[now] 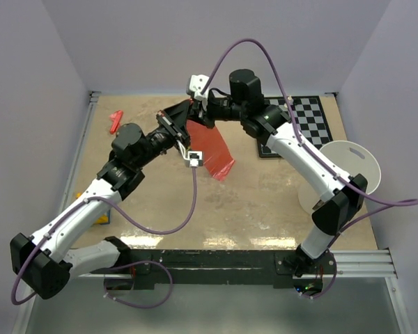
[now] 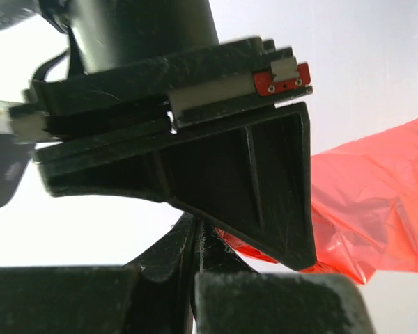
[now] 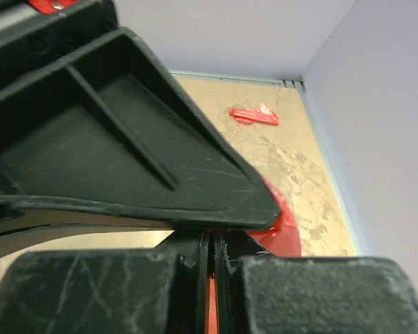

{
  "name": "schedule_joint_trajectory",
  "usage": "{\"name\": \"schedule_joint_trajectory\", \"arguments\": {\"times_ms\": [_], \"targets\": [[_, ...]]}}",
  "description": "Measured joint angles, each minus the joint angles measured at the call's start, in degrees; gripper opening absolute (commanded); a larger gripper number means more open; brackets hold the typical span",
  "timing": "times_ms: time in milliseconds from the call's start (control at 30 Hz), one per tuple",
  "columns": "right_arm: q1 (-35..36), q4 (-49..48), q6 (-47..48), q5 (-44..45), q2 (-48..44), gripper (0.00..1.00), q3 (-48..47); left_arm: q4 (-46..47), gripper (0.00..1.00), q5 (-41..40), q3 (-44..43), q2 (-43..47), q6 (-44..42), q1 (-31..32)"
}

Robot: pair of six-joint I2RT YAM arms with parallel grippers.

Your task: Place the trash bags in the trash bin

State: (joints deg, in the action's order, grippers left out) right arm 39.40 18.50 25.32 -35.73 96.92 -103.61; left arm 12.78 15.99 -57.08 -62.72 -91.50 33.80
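Note:
The trash bag is a crinkly red-pink film hanging above the middle of the table from the spot where my two grippers meet. My left gripper is shut, and the film runs up to its fingertips. My right gripper is shut on the same edge, with a strip of red film showing between its fingers. The bag spreads to the right in the left wrist view and bulges behind the other gripper in the right wrist view. The trash bin, a white bucket, sits at the right edge, partly behind my right arm.
A black-and-white checkerboard lies at the back right under the right arm. A small solid red piece lies at the back left, also seen in the right wrist view. Walls close the table on three sides.

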Motion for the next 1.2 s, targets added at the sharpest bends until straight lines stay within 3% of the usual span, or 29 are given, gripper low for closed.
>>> {"name": "schedule_joint_trajectory", "arguments": {"times_ms": [400, 733, 1200], "targets": [[-5.1, 3.1, -1.0, -4.1, 1.7, 0.00, -4.8, -5.0, 0.00, -1.1, 2.8, 2.5, 2.4, 3.2], [-2.2, 3.0, 3.5, 1.4, 1.4, 0.00, -4.3, 4.0, 0.00, -4.1, 2.5, -2.3, 9.6, 3.3], [-2.1, 0.6, 1.8, 3.1, -0.7, 0.00, -1.2, 6.7, 0.00, -2.1, 2.6, 1.2, 12.4, 2.3]]}}
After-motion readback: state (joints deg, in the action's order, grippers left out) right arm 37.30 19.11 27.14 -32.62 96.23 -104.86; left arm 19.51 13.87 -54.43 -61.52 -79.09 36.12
